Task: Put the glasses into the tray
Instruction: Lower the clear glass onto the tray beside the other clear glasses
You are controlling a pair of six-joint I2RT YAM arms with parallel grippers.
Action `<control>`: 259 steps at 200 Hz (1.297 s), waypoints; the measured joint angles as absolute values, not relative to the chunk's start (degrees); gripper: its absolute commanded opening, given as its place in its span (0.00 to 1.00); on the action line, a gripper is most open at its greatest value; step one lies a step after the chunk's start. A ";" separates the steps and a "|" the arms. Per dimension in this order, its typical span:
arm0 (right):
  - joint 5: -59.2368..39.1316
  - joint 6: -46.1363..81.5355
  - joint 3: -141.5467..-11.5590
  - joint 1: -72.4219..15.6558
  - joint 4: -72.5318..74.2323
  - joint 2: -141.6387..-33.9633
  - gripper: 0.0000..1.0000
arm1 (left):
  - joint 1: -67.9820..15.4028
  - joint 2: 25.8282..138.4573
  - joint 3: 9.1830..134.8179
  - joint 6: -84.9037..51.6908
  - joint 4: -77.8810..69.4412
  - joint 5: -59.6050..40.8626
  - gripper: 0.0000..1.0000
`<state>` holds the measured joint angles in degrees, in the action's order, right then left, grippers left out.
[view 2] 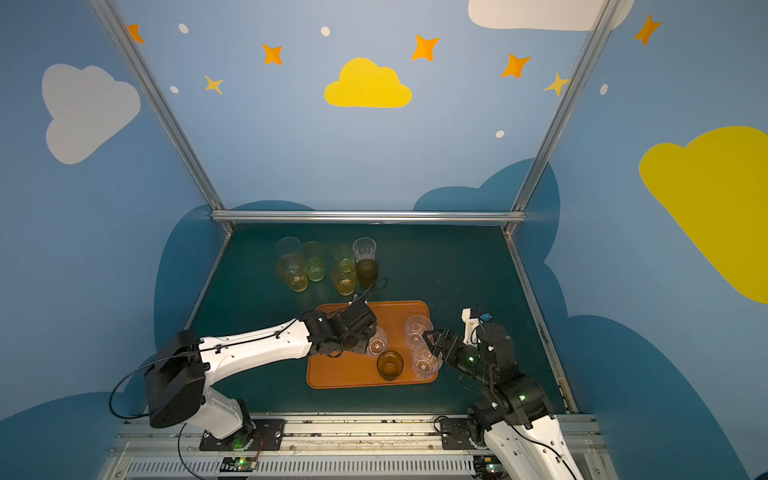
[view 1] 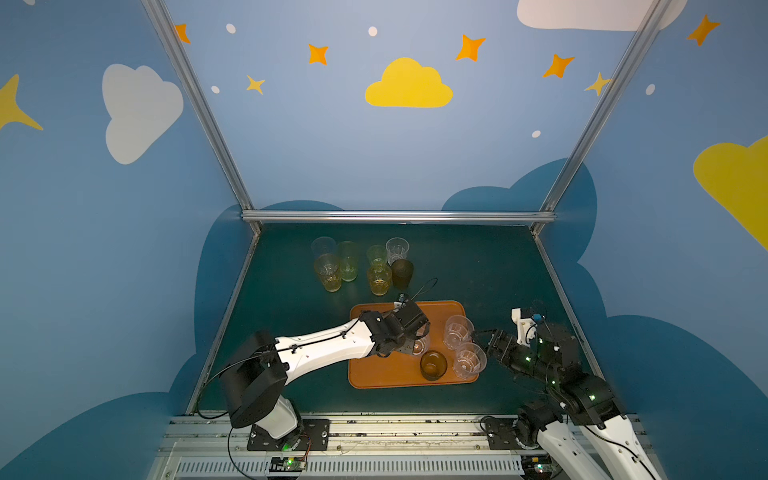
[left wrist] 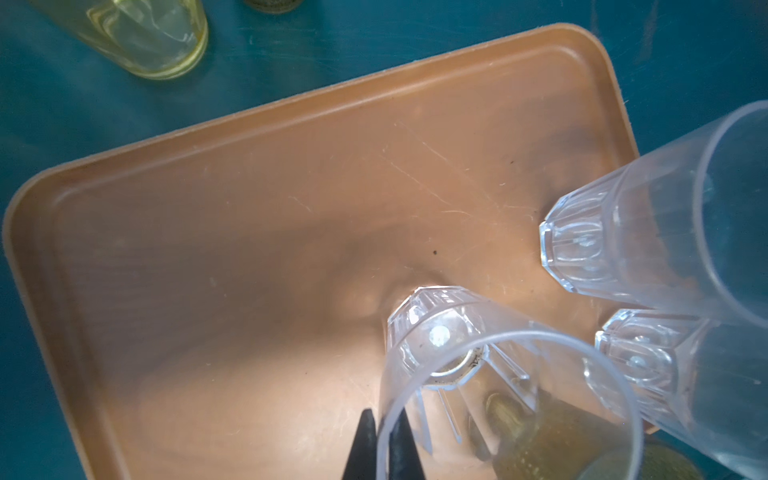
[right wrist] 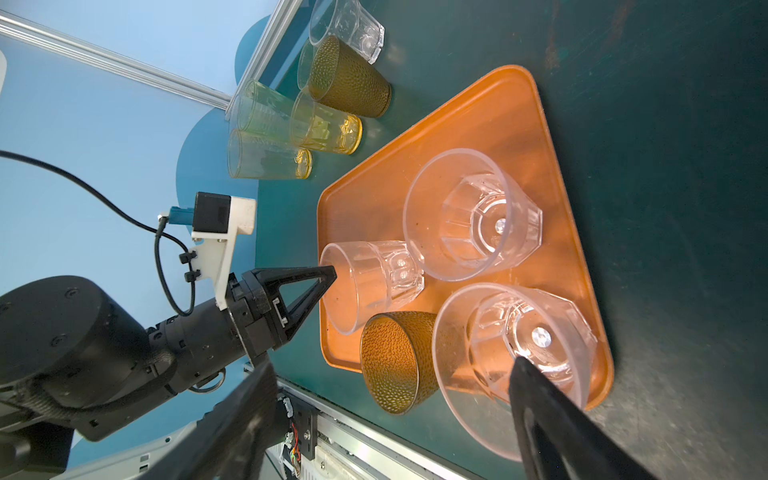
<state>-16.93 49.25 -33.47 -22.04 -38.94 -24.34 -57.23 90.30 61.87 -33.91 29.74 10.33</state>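
Nearest, along the near edge of the tray (view 1: 374,374), a dark smoky glass (view 1: 433,365) and a clear faceted glass (view 1: 469,360) are seen standing upright. The right pincer (view 1: 481,343) is spread wide just beside that clear faceted glass, and nothing is held in it. A little farther in, a third clear glass (left wrist: 440,332) is pinched by its rim in the left pincer (left wrist: 382,419). Whether its base rests on the tray cannot be told. Beyond, a fourth clear glass (view 1: 458,331) stands on the tray. Farthest, seven more glasses (view 1: 379,278) are clustered on the table (view 1: 478,266), off the tray.

The placing step is judged to be in hand. The pinched glass is to be settled upright and released, and the pincer raised without neighbours being nudged.
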 measured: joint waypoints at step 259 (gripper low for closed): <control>-15.00 49.23 -32.51 -22.04 -39.81 -24.34 0.86 | -57.95 98.94 71.05 -31.22 30.68 8.45 0.18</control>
<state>-15.00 49.23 -32.51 -22.04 -39.81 -24.34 -57.95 98.94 71.05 -31.22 30.68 8.45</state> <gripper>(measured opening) 0.863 0.156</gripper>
